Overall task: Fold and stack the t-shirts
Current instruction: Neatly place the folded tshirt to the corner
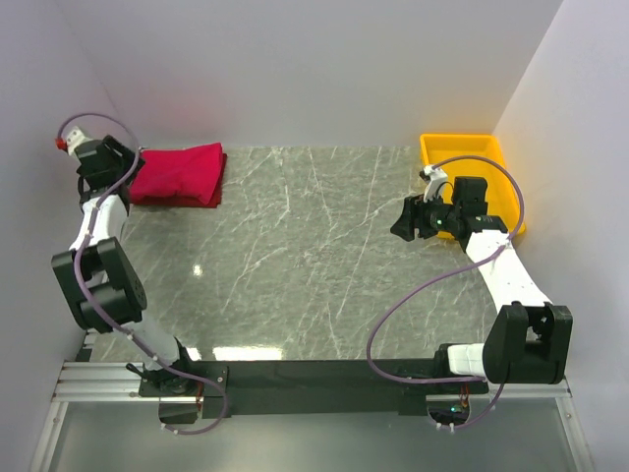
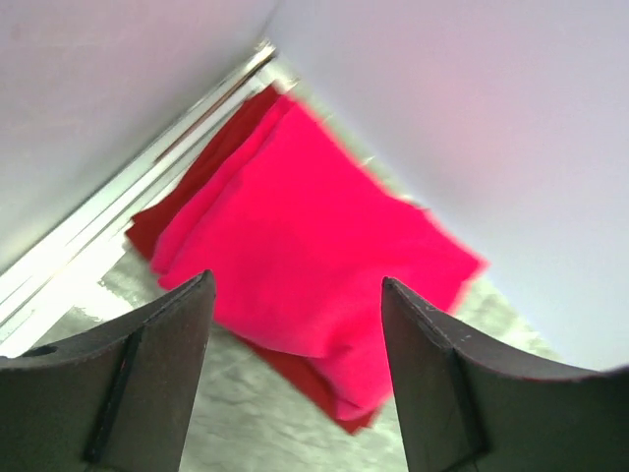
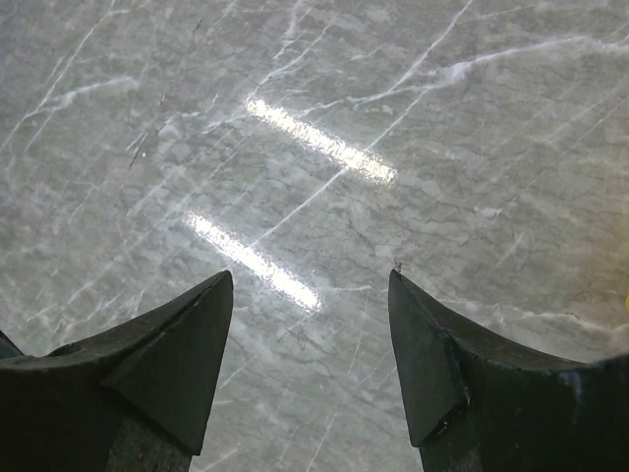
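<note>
Two shirts lie folded one on the other in the far left corner of the table (image 1: 314, 256), tucked close to both walls: the bright shirt (image 1: 175, 169) on top and the dark shirt (image 2: 182, 197) under it, showing only as a rim along the edges. That corner reads as the stacking place, out of the way of the open middle where folding needs room. Your left gripper (image 1: 131, 162) sits just beside the stack, and its wrist view shows the fingers (image 2: 157, 374) spread wide with nothing between them, the bright shirt lying past the tips. The tips hang well above the cloth, so there is no contact. Your right gripper (image 1: 405, 221) is well apart from the stack, near the yellow tray (image 1: 437, 147) at the far right, and it too is released: its fingers (image 3: 177, 364) frame only bare marble. I judge the task to be close to done, since both shirts look folded and stacked and no loose cloth shows anywhere on the table. The top shirt sits slightly askew on the lower one, so if you want a neater stack, a light nudge with the left arm is all it calls for; soft cloth drags and unfolds easily, so go gently.
</note>
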You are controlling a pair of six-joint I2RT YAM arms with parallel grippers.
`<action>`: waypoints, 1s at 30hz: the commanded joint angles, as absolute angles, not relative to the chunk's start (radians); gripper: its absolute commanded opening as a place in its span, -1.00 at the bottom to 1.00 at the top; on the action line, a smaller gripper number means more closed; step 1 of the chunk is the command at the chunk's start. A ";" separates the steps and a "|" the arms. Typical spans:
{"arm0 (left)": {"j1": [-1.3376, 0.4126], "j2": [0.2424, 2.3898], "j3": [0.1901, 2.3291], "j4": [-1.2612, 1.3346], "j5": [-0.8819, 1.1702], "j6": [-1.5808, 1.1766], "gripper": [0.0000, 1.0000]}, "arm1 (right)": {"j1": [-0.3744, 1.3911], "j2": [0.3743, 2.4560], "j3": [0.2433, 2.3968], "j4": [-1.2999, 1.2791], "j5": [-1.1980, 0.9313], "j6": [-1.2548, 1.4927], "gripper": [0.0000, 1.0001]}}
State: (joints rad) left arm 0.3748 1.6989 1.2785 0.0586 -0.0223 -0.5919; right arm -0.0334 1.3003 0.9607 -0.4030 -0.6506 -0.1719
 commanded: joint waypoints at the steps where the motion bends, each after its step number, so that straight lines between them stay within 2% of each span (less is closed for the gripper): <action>1: 0.377 1.641 1.260 0.008 0.073 -0.655 0.43 | -0.043 1.301 0.979 -0.357 -0.670 -0.164 0.42; 5: 0.367 1.608 1.091 0.103 0.191 -0.868 0.38 | -0.041 1.299 0.977 -0.359 -0.673 -0.166 0.42; 9: 0.310 1.637 1.003 0.212 0.215 -0.980 0.36 | -0.041 1.301 0.973 -0.359 -0.676 -0.166 0.42; 20: 0.170 1.865 1.083 0.353 0.075 -1.092 0.30 | -0.043 1.295 0.976 -0.368 -0.664 -0.172 0.42; 30: 0.124 1.945 1.199 0.275 0.003 -1.003 0.21 | -0.043 1.310 0.986 -0.370 -0.653 -0.173 0.42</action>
State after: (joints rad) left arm 0.1322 1.9331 1.1469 0.2634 0.0349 -1.0363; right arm -0.0334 1.3022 0.9611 -0.4030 -0.6552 -0.1722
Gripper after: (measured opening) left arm 0.612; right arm 0.710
